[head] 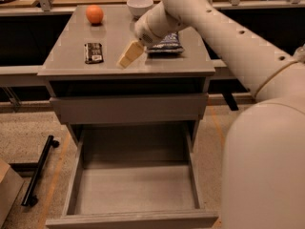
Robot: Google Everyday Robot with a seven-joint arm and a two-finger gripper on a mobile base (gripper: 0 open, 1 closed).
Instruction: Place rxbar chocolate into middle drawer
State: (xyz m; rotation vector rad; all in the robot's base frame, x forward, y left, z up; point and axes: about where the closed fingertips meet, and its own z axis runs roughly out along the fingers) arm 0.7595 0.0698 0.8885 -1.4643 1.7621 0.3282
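**Supervisor:** Where was the bar when you checked?

**Me:** The rxbar chocolate (93, 52) lay flat on the cabinet top (110, 32), toward its left edge, with nothing touching it. My gripper (129, 55) hung just to its right, between it and the blue snack bag (167, 43). I couldn't tell whether it was spread or closed. It carried nothing I could see.

**Supervisor:** And the middle drawer (136, 190)?

**Me:** It stood pulled open below, with nothing in it.

**Supervisor:** What worried you?

**Me:** The bar was thin and flat, so I judged a shallow pinch might skid it left off the edge. The bag sat close by the wrist, and a careless sweep could have dragged it. Releasing too early would have dropped the bar short of the drawer.
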